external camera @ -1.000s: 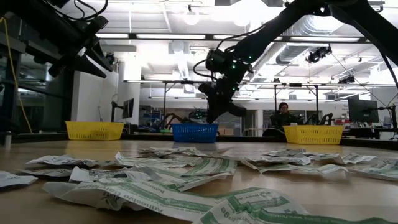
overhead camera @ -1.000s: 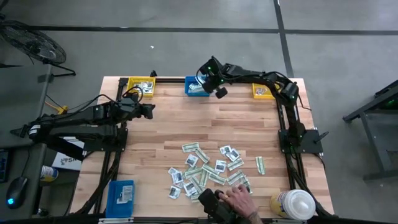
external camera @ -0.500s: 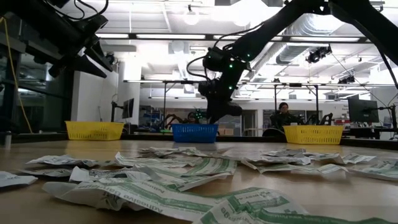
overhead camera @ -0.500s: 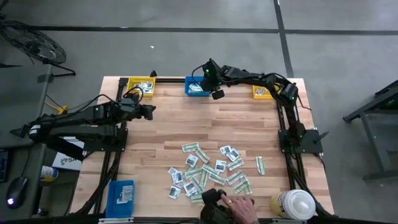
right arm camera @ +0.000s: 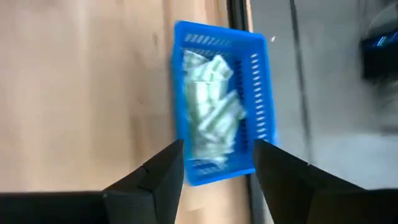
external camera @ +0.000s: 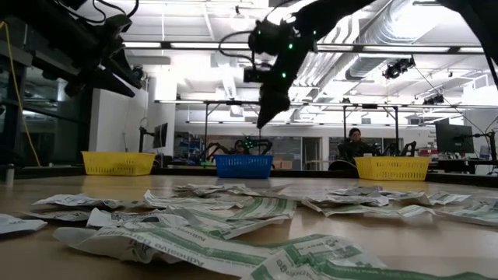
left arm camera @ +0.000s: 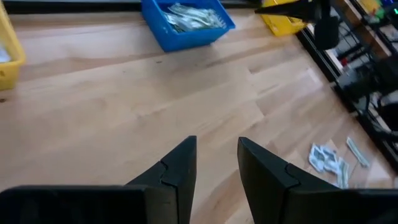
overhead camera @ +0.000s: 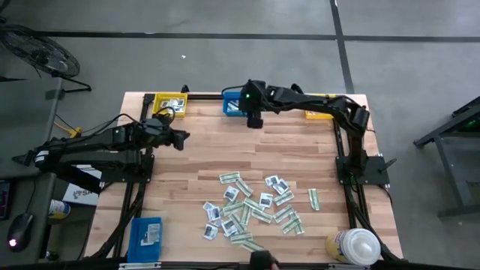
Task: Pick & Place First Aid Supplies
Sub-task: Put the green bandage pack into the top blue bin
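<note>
Dozens of first aid supplies (overhead camera: 255,206), white squares and green-and-white strips, lie scattered on the table's (overhead camera: 225,150) near half; more fill the blue bin (right arm camera: 221,135). Right gripper (right arm camera: 214,163) hangs over that bin, fingers apart, empty; left gripper (left arm camera: 214,155) hovers part-open, empty.

Wooden table (overhead camera: 225,154) carries scattered packets (overhead camera: 255,206), bins (overhead camera: 232,105), bottle (overhead camera: 354,246).

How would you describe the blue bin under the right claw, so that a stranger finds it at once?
Look along the wooden table's far edge, where three small bins stand in a row. The middle bin is the one, just beside the right claw. It alone is blue and holds green-and-white packets; its neighbours are yellow.
</note>
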